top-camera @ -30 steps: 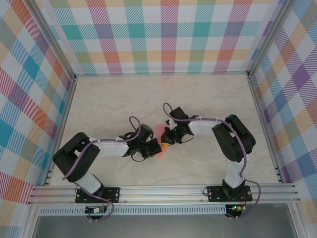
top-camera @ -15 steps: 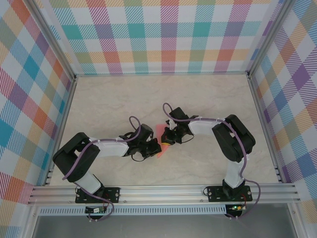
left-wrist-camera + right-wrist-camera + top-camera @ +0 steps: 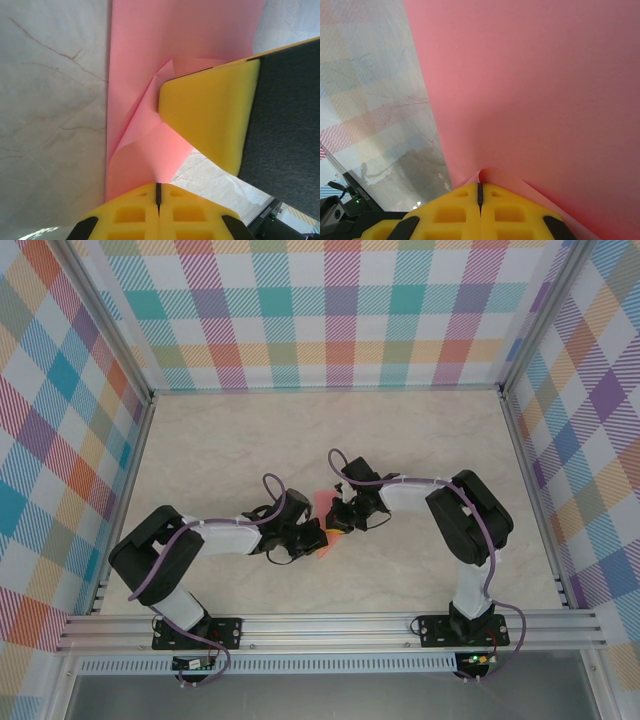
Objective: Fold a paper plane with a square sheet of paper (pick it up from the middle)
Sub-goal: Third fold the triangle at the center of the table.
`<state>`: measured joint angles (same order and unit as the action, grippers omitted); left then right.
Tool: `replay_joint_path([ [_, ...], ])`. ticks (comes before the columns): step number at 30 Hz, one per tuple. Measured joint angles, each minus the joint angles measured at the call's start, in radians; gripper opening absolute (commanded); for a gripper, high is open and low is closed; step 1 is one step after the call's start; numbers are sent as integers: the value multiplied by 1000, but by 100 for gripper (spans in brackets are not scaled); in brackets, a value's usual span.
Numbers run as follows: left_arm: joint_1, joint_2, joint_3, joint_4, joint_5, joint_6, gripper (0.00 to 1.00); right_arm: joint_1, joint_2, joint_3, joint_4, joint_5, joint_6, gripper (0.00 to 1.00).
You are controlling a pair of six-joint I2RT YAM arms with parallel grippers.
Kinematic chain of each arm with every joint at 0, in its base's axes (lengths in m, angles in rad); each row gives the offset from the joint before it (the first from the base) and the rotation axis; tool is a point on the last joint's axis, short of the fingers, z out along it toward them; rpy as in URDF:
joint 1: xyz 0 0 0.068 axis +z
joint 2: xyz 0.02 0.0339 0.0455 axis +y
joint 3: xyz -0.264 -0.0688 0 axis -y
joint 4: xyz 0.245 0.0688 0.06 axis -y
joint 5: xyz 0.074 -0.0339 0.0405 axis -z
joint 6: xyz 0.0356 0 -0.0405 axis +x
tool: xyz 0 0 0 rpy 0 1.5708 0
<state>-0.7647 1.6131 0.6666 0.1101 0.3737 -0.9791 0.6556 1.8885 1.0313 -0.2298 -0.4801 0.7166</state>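
Seen from above, our two arms start at the near edge of the bench (image 3: 220,450) and bend inward to meet over its middle. Our left pincer (image 3: 318,536) has its yellow fingers pressed together on the near part of the square sheet of paper (image 3: 324,506). In the left wrist view the salmon-pink paper rises from those closed tips in a creased, tented ridge. Just beyond it, our right pincer (image 3: 340,524) is likewise clamped on the sheet. In the right wrist view a small curl of paper is pinched at the seam between its fingers, and the pink surface stretches away above. The left wrist view also shows one yellow finger of the right pincer touching the point where the creases meet. The sheet lies partly lifted between the two pincers, with pale marbled bench on either side and checked walls at the far end.

Over the last second almost nothing has changed. Both pincers have stayed shut on the paper in the same spot, and only the right arm's elbow has drifted slightly. We judge this a held pinch that sets a crease and not a new fold, and a slim dart has taken shape already, so most of the folding is done
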Motion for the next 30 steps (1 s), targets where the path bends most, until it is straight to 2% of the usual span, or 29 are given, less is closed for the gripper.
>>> replay_joint_path([
  [21,-1,26,6,-6,2,3,2,0,2,3,-8,0,0,2],
  [25,-1,27,13,-23,-2,3,2,0,2,14,-25,0,0,12],
  [30,-3,28,18,-32,-9,3,0,-4,-31,23,-50,30,0,31],
])
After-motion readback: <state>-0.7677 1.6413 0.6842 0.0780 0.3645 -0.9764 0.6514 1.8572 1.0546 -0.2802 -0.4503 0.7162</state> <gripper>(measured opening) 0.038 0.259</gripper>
